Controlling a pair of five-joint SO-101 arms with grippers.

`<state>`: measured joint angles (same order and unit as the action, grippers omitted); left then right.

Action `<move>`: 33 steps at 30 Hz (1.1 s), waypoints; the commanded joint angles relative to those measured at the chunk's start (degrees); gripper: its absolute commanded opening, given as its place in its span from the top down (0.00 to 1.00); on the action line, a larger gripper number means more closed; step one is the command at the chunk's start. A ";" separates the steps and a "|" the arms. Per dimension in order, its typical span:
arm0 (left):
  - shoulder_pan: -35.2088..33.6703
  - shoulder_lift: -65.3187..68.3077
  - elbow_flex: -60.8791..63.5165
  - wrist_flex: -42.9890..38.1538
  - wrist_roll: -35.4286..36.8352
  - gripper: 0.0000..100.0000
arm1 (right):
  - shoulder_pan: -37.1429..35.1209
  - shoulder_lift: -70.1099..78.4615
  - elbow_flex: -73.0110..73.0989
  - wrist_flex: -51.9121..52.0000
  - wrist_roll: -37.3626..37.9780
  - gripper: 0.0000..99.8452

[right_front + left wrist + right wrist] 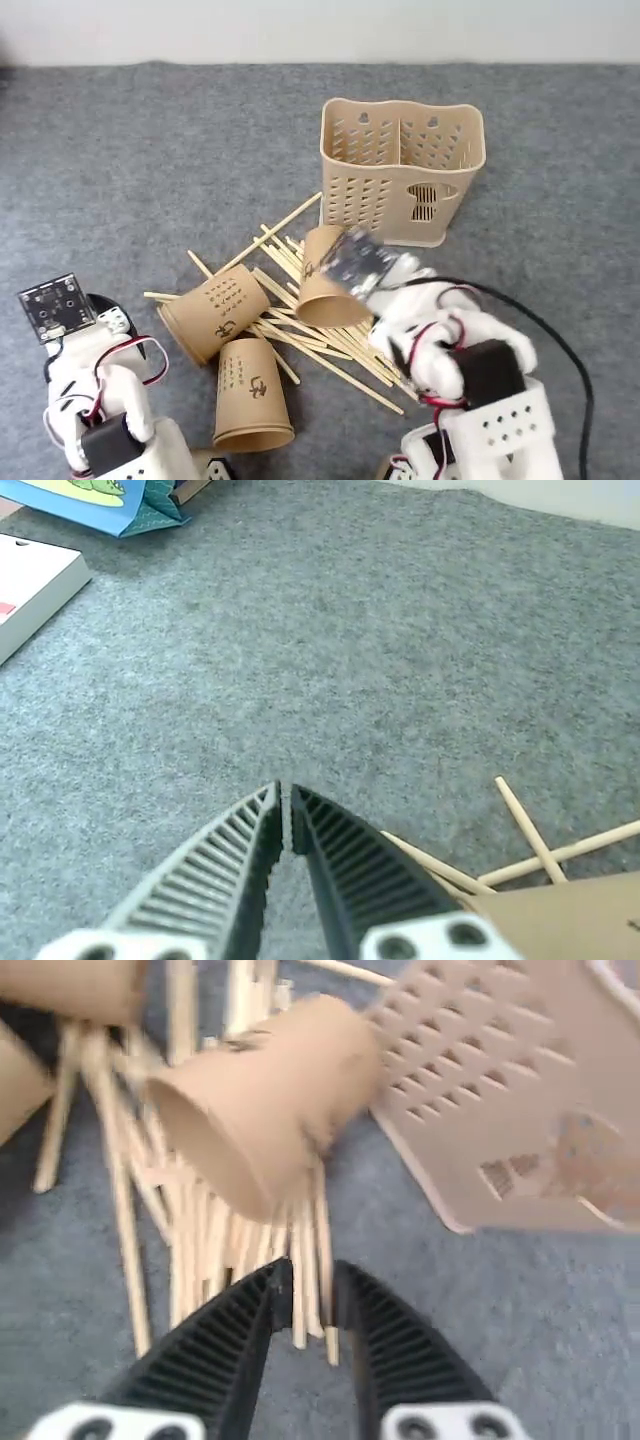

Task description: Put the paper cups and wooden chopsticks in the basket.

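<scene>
A desk (150, 150) covered in grey, felt-like cloth is seen below a pale wall (300, 30). Toward its far side a tan perforated basket (400, 190) stands upright, divided into two compartments, and nothing is seen inside either. In front of it the wooden chopsticks (335, 355) are scattered in a loose pile. Three paper cups are laid on their sides on and beside them: the nearest cup (325, 285) just short of the basket, the middle cup (215, 312) beside it, and the front cup (252, 395) closest to the arms. The task is therefore judged to be at its start.

The right claw (310, 1275) is held well above the chopstick ends, just in front of the open mouth of the nearest cup. Its fingers are parted by a narrow gap and nothing is pinched. The left claw (285, 798) is kept over bare cloth, pressed together on nothing, with a few chopstick ends and a cup's edge close by.

The step in hand is judged to be a first pick-up by the right arm. If the nearest cup is meant, the fingers would need to be spread wider, one set inside the rim and one outside. A light squeeze would be called for, since the thin paper wall could be crushed. The cup would then have to be lifted clear of the sticks and carried above the basket's rim.
</scene>
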<state>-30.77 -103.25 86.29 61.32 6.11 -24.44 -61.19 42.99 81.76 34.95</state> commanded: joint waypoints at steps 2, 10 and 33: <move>-0.18 -0.79 -0.31 -1.23 -0.62 0.98 | -9.01 -1.01 4.13 -2.59 -0.09 0.76; -0.18 -0.79 -0.22 -1.32 -0.62 0.98 | -9.89 -1.01 19.69 -25.27 0.53 0.75; -0.18 -0.79 -0.22 -1.23 -0.62 0.98 | -4.00 -1.45 30.95 -45.85 2.99 0.98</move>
<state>-30.77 -103.25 86.29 61.32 6.11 -29.36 -61.19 76.13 36.40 37.41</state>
